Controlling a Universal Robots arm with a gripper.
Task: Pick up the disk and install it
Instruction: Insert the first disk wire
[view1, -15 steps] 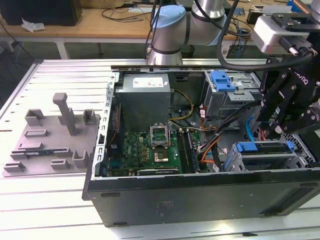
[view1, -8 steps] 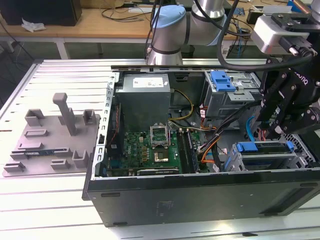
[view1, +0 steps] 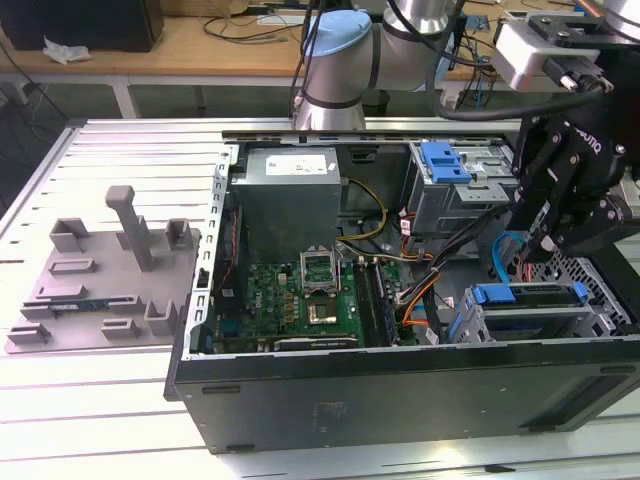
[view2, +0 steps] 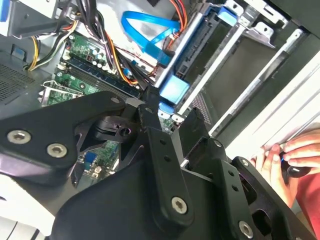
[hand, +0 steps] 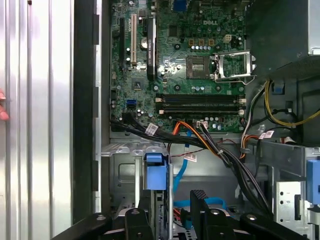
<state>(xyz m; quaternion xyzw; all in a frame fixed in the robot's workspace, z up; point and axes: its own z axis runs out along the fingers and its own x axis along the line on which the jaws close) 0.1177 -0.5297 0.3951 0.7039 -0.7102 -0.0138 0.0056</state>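
Where the exterior view takes in the whole scene, we see an open case (view1: 400, 385) lying on a slatted surface (view1: 100, 420), with a grey tray (view1: 100, 285) just beside it on the exterior view's left. The arm (view1: 340, 60) reaches in from the top of the frame. Its black tool (view1: 537, 248) hangs over the case's end at the exterior view's right. The disk (view1: 528, 300) stands on edge in a metal bay in the lower part of that end, blue rail uppermost, right under the tool. We make out a small gap between the two. A green board (view1: 300, 300) lies in the case's middle.

In the second wrist view, the tool (view2: 170, 107) points at the blue end tab of the disk (view2: 174, 90). Its fingers (view2: 150, 107) are parted, one to each side of the tab and close to it. We cannot tell whether they touch it. A person's hand (view2: 292, 155) rests beyond the case wall.

In the first wrist view, the tool (hand: 172, 215) has its fingers (hand: 200, 207) spread, gripping nothing that we can see. The blue tab of the disk (hand: 155, 172) sits just ahead of one of them, inside the bay. A blue cable (hand: 179, 175) runs beside the tab, and the board (hand: 190, 60) lies beyond.
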